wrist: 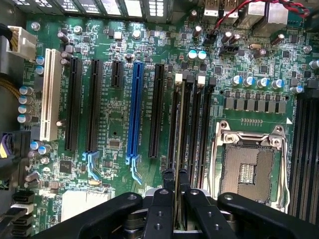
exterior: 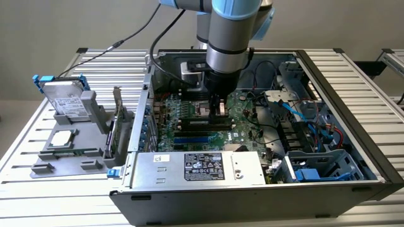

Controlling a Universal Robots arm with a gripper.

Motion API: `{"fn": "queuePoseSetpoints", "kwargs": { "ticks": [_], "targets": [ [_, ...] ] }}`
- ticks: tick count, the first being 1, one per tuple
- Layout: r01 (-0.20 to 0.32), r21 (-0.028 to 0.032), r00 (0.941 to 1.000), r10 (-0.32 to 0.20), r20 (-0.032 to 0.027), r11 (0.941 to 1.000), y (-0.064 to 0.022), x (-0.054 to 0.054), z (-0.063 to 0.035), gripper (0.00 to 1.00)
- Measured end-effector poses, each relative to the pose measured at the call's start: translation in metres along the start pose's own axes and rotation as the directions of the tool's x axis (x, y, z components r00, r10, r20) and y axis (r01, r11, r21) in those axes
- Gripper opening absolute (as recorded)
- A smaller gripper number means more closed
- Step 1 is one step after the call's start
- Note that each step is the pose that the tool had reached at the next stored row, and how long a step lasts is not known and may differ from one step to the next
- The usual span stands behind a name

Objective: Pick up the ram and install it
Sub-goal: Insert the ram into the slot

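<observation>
- The gripper [wrist: 176,176] is clenched on the ram [wrist: 178,124], low inside the open computer case [exterior: 252,203].
- Seen edge-on, the ram is a thin green strip lying along a black memory slot [wrist: 192,129] beside the CPU socket [wrist: 247,169].
- The case holds the motherboard [wrist: 114,114] and a power supply [exterior: 202,168].
- A grey holder [exterior: 69,142] on the exterior view's left carries a hard drive [exterior: 63,99].

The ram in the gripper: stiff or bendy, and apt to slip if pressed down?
Probably stiff: the ram runs straight, edge-on, from the gripper. Likely light, being so thin. Held by its flat faces, it might tilt or slip under an off-line push.
</observation>
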State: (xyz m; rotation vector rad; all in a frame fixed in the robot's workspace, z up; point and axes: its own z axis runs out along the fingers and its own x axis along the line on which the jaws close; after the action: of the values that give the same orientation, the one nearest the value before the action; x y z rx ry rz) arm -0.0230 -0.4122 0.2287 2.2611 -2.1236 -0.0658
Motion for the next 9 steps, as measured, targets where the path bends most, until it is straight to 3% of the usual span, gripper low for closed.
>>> {"fn": "queuePoseSetpoints", "kwargs": {
  "ticks": [9],
  "targets": [
    [0.0,0.0,1.0,0.0,-0.0001,1.0,-0.0002,0.0001,0.0028,0.14]
  ]
}}
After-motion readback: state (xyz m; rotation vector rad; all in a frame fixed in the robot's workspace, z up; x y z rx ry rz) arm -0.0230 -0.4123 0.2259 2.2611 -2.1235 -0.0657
